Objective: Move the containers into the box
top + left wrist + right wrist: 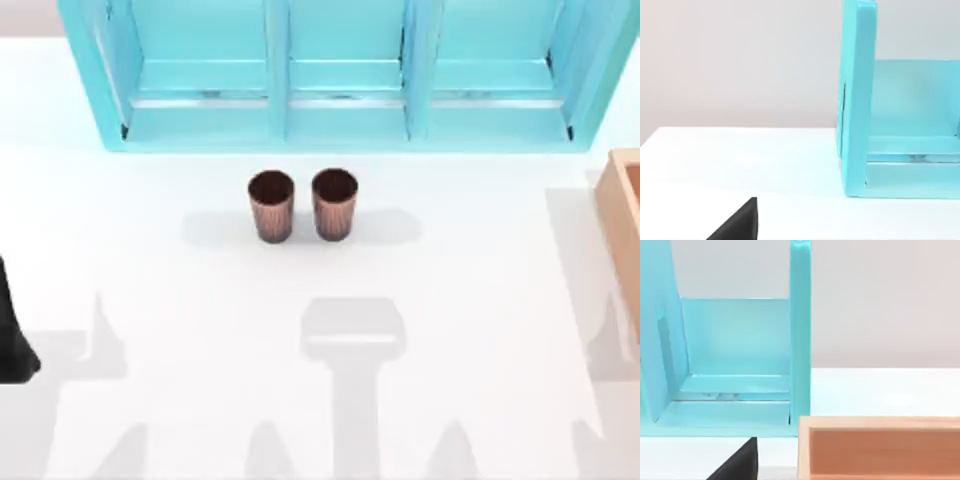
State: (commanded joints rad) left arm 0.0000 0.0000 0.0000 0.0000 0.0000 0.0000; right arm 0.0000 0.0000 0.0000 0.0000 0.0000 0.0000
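Two copper-brown ribbed containers stand upright side by side at the table's middle, just in front of the shelf: the left container (271,205) and the right container (334,203). Their dark insides hold nothing. The tan box (625,215) lies at the table's right edge, cut off by the frame; its raised rim (880,422) is close in the right wrist view. My left arm (12,335) is a dark shape at the table's left edge, far from the containers. A black part of my left gripper (740,225) and a black part of my right gripper (740,465) show low in their wrist views.
A big turquoise shelf unit (345,100) with compartments spans the back of the white table. Its left end (857,100) and its right end (800,330) appear in the wrist views. Open white tabletop lies in front of the containers.
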